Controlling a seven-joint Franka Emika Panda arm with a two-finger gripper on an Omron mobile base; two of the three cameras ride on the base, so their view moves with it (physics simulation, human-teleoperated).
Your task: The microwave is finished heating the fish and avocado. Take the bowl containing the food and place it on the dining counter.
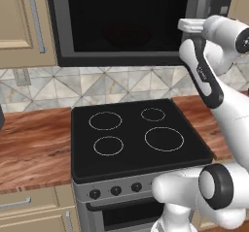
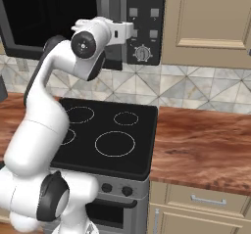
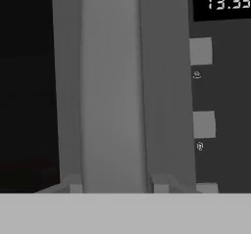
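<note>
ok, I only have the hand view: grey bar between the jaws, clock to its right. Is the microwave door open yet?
Observer: No. In the left base view the microwave door sits flush in its frame, with the gripper at its handle.
Operator: Bowl visible?
Observer: There is a faint red shape behind the glass, likely the bowl. It is too dim to be sure.
Operator: What's under the arm?
Observer: The black stove, directly below the microwave, with a wood counter on its right.

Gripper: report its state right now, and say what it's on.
Gripper: closed around the microwave door handle, one fingertip on each side of the vertical grey bar; microwave door not yet open.
</note>
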